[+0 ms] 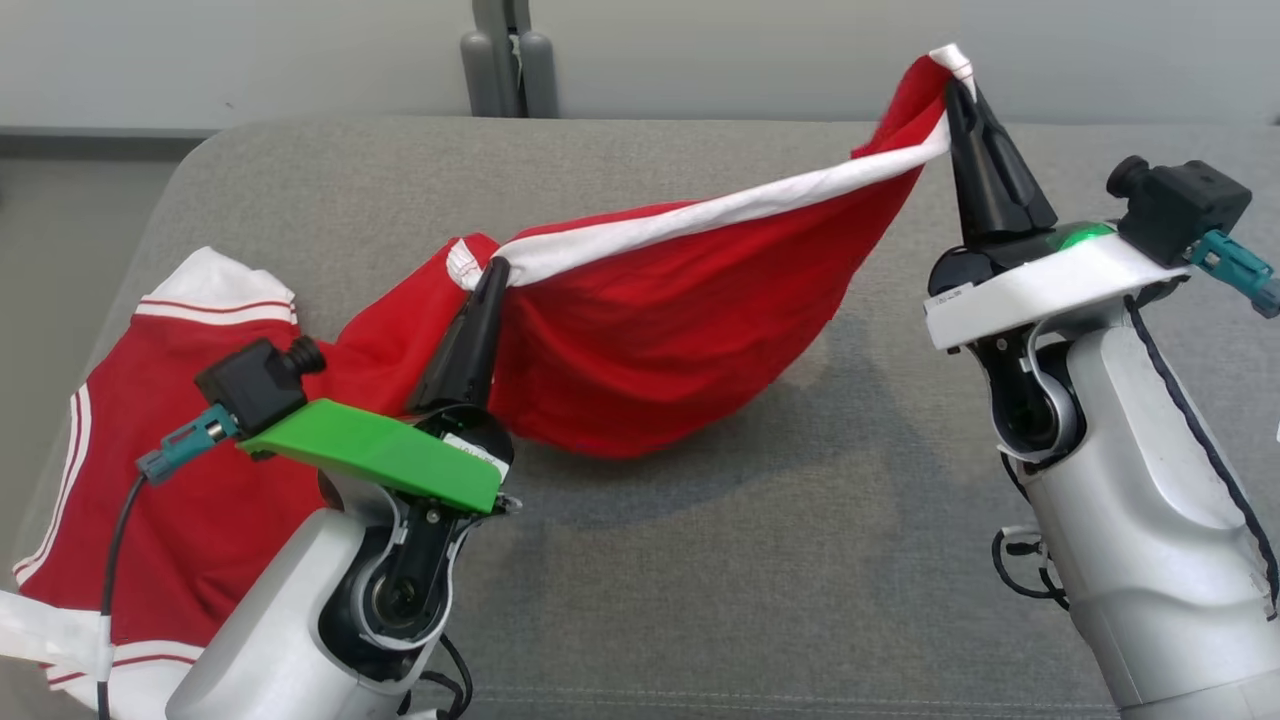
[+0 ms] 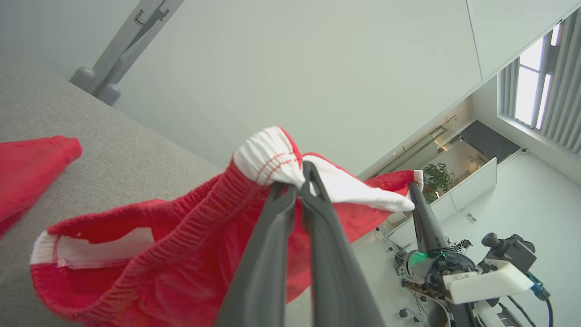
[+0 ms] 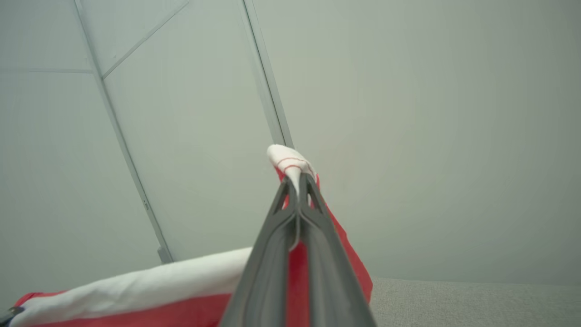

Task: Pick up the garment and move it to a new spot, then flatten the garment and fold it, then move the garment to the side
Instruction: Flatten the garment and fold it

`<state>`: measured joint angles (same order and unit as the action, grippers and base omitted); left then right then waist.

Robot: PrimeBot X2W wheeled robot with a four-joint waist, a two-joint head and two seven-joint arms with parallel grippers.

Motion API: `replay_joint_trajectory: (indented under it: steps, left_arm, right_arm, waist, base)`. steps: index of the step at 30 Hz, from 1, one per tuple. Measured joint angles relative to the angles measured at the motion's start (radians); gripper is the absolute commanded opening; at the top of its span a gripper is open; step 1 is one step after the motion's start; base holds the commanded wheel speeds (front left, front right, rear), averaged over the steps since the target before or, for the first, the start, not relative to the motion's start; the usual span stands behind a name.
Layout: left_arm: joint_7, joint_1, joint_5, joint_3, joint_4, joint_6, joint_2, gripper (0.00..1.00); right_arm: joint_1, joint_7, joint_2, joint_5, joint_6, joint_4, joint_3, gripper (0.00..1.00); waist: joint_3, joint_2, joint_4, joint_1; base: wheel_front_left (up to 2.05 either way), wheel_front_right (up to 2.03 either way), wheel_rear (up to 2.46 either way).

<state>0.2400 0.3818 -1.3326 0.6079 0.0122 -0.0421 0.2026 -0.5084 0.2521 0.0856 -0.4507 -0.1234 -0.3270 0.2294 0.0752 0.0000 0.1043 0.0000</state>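
The garment is red with white bands and hangs stretched between my two grippers above the grey surface. My left gripper is shut on its white edge near the middle of the head view. Up at the right, my right gripper is shut on the far white corner, held higher. Part of the red cloth sags down to the surface. In the left wrist view the left gripper pinches the white hem of the garment. The right wrist view has the right gripper clamped on a white tip of the garment.
A second red piece with white stripes lies flat at the left, partly under my left arm. A grey post stands behind the surface against the pale wall. Bare grey surface spreads across the front and right.
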Motion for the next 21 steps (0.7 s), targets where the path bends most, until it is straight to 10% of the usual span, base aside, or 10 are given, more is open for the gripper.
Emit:
replay_joint_trajectory:
  steps: [21]
  left_arm:
    - [-0.035, -0.055, 0.126, -0.047, 0.428, -0.083, 0.101, 0.00]
  right_arm:
    - [0.192, -0.009, -0.019, -0.134, 0.051, 0.494, -0.074, 0.00]
  waist:
    - [-0.031, 0.0000, -0.178, 0.0000]
  base:
    - [0.00, 0.00, 0.00]
